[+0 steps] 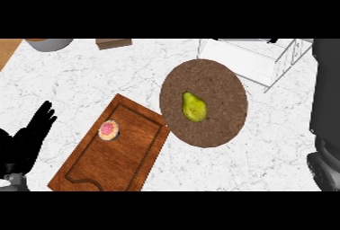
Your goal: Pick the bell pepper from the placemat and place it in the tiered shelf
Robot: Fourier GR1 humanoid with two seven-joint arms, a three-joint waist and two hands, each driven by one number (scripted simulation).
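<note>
A yellow-green bell pepper (193,107) lies on its side near the middle of a round brown placemat (212,76), with nothing touching it. Just beyond the mat's upper right edge stands the white tiered shelf (246,58), its target. At the mat's lower left edge sits a wooden cutting board (126,152) carrying a small pink-topped round item (109,130). The left hand (26,139) rests at the view's left edge, fingers straight and up, holding nothing. A dark mass along the right edge is probably the right hand (327,90); its state cannot be told. The risks ahead: the smooth, tapered pepper may roll or slip from curling fingers, and a low carry could knock the shelf's frame.
</note>
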